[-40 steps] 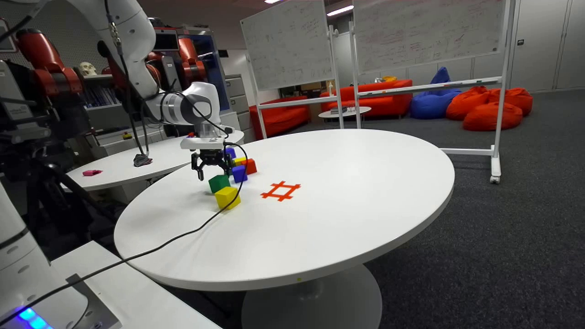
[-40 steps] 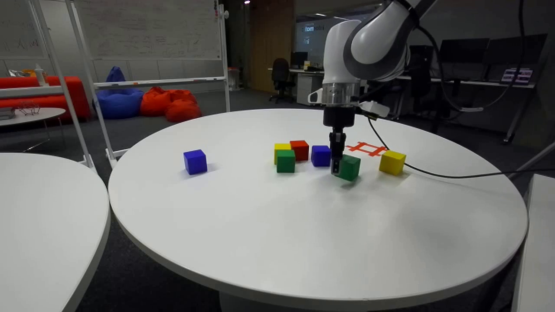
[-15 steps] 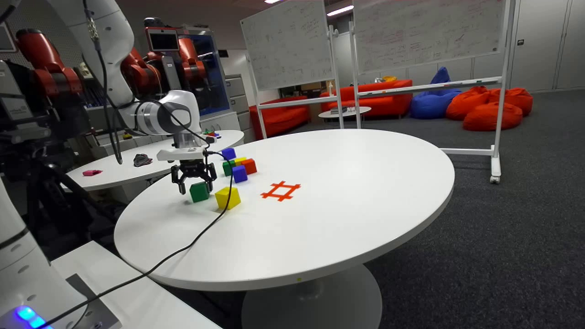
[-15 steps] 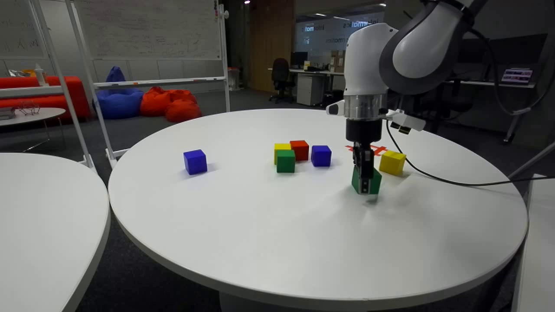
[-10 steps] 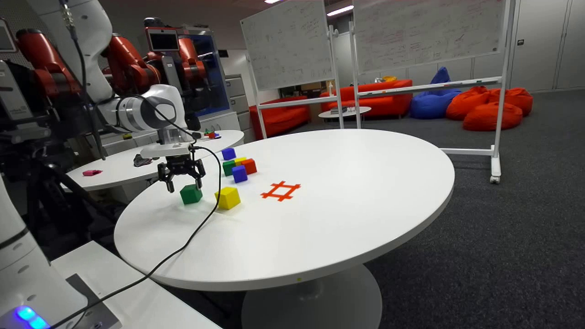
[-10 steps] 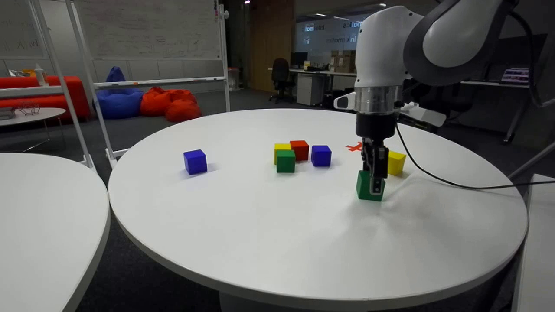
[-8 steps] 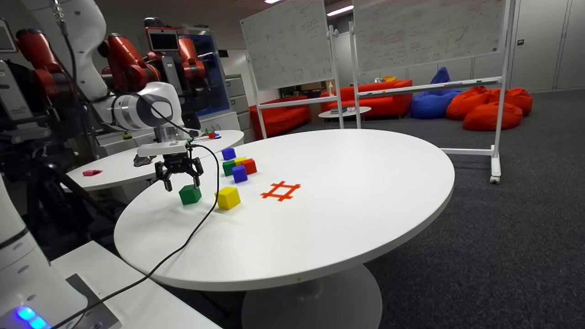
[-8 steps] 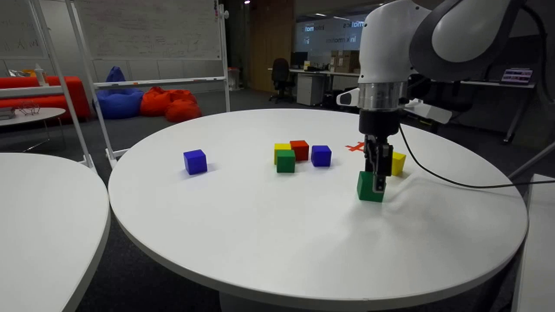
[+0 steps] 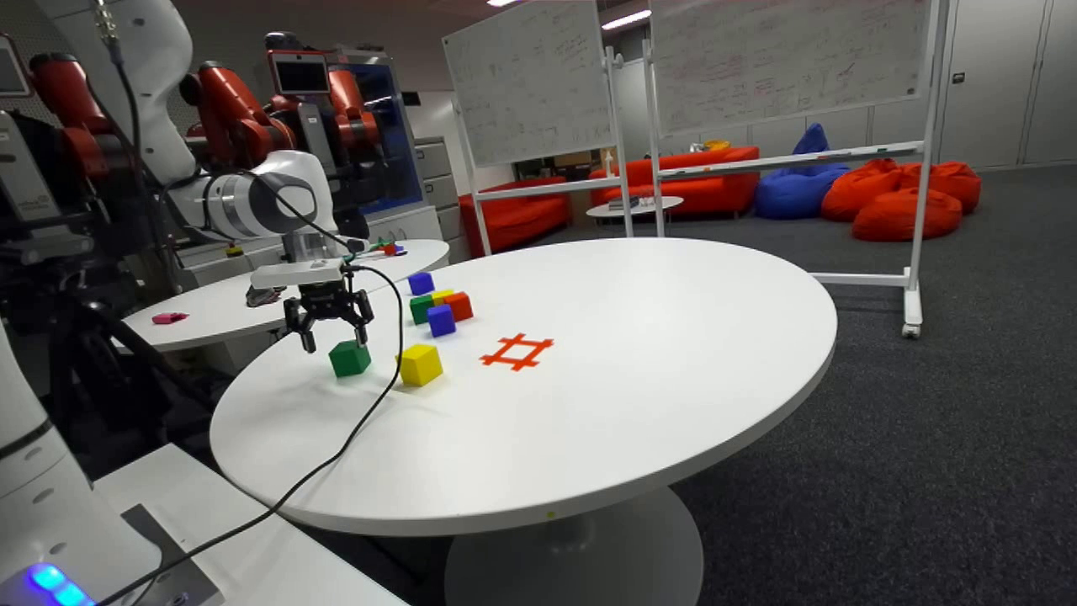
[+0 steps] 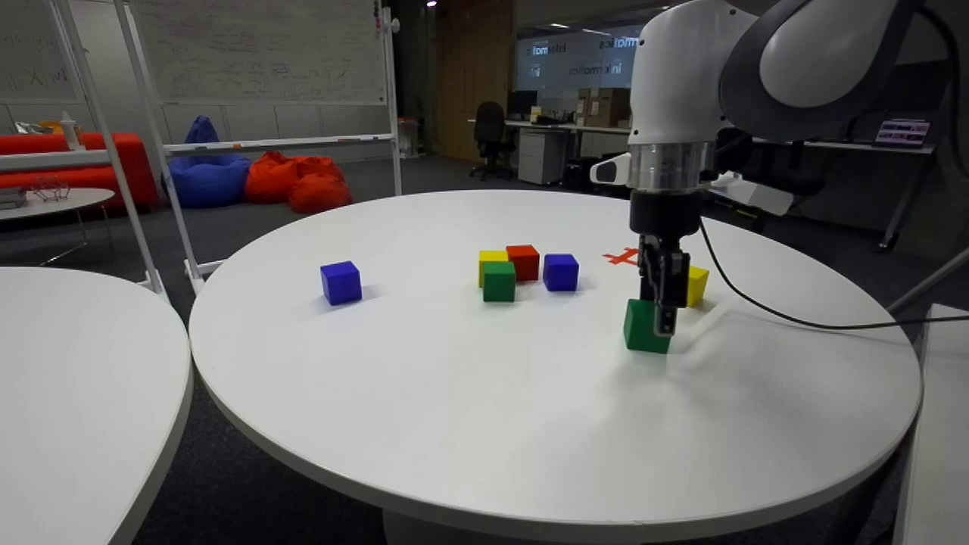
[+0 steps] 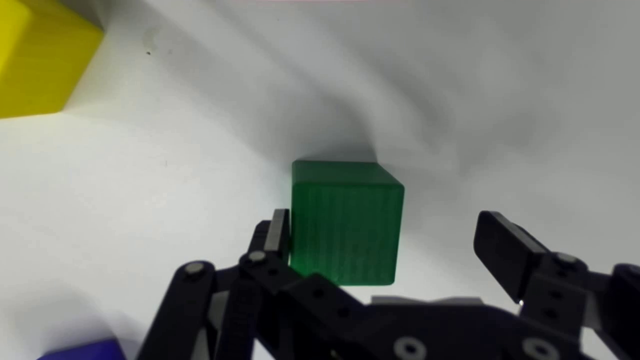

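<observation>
A green cube (image 11: 347,232) rests on the white round table, below and partly between the fingers of my open gripper (image 11: 382,225). In the wrist view its left side lies close along the left finger pad (image 11: 277,232); whether they touch I cannot tell. A wide gap separates it from the right finger (image 11: 507,250). Both exterior views show the gripper (image 9: 336,340) just over this green cube (image 10: 643,329), holding nothing. A yellow cube (image 9: 421,365) stands beside it, partly hidden behind the fingers in an exterior view (image 10: 670,303).
A blue cube (image 10: 560,272), a red cube (image 10: 524,262), a second green cube (image 10: 499,281) and a second yellow cube (image 10: 492,259) stand grouped; another blue cube (image 10: 341,283) sits apart. Red tape (image 9: 517,352) marks a square. A black cable (image 9: 370,412) hangs across the table.
Over the earlier frames my gripper and the green cube moved together across the table, away from the grouped cubes, jaws open throughout. The gripper then rose slightly; in the last half second almost nothing moves.
</observation>
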Motion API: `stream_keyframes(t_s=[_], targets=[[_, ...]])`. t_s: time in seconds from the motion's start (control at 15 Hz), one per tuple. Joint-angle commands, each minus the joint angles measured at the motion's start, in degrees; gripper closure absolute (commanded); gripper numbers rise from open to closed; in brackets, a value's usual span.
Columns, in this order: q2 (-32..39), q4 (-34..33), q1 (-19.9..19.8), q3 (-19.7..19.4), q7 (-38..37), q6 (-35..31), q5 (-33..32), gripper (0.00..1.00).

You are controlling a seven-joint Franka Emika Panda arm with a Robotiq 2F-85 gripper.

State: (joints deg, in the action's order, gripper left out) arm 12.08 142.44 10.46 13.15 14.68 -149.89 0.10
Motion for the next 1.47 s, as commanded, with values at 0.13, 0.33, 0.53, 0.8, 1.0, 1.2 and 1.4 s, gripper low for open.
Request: stream_keyframes(t_s=[0.13,0.33,0.53,0.8,1.0,1.2,1.4], targets=[[-1.01,0.84,-0.62,0.28,-1.58,-2.93,1.4,0.0],[-3.49,2.95,-2.22,1.46,0.06,-8.1,7.05,0.0],[-7.15,5.19,-2.88,2.63,0.35,-12.57,11.89,0.0],[-14.39,9.3,-2.79,3.56,3.17,-16.55,20.26,0.0],[-19.89,12.83,-0.86,2.98,8.5,-19.26,30.15,0.0],[-15.8,8.7,-1.28,2.5,6.37,-17.04,26.51,0.0],[-15.08,8.58,-1.28,2.5,6.37,-17.05,26.5,0.0]])
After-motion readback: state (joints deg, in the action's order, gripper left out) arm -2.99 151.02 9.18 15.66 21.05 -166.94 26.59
